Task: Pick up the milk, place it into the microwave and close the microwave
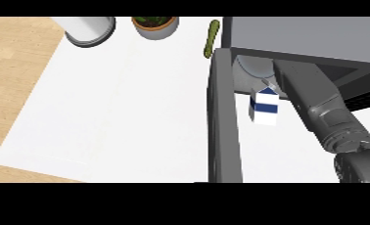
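Now milk [265,107] upright at microwave [303,35] mouth

Bright, even light; the white counter [130,111] glares slightly, with faint soft shadows.

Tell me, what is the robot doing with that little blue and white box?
That box is a milk carton. The robot's right arm reaches toward the open microwave, with the carton at its opening. The right hand itself is hidden, so its hold can't be seen. The microwave door stands wide open. A cucumber and a potted plant sit farther back.
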You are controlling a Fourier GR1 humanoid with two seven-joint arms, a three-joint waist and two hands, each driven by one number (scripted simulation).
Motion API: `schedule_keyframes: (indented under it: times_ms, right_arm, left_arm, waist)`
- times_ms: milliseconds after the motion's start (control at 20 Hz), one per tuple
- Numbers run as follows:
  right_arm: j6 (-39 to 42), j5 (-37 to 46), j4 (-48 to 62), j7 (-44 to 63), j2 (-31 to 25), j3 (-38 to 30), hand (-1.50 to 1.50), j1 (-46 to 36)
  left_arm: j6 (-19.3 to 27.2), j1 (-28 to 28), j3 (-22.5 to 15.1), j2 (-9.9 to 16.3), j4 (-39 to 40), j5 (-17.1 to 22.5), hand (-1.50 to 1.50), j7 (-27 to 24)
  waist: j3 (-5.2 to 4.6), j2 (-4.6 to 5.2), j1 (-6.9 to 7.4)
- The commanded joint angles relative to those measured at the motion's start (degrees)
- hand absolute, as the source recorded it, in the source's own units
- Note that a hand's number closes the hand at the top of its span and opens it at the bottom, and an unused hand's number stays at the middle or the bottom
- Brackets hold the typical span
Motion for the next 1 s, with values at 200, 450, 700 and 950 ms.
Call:
schedule_keyframes:
  times_ms: [200,450,700,950]
  right_arm:
    - [8.0,-1.2,-0.7,-0.9,-0.8,-0.8,-1.50,0.0]
    - [22.4,-4.0,-1.1,-5.3,-0.9,-3.0,-1.50,4.5]
    - [30.4,-7.1,-2.1,-6.3,1.5,-5.4,-1.50,5.4]
    - [37.0,-8.0,-3.1,-8.9,5.1,-5.0,-1.50,11.4]
  left_arm:
    - [-2.4,-0.2,-7.2,-5.6,0.0,-6.4,-1.50,-1.9]
    - [-7.8,2.3,-11.3,-6.5,0.0,-6.9,-1.50,-2.7]
    - [-12.8,0.2,-14.7,-6.7,6.3,-13.8,-1.50,-3.7]
    - [-11.5,-3.8,-16.7,-8.6,8.3,-20.3,-1.50,-3.6]
  waist:
    - [-1.62,-2.73,-3.41]
    - [-1.61,-3.58,-5.04]
    - [-1.73,-4.16,-6.63]
    - [-1.80,-5.16,-8.67]
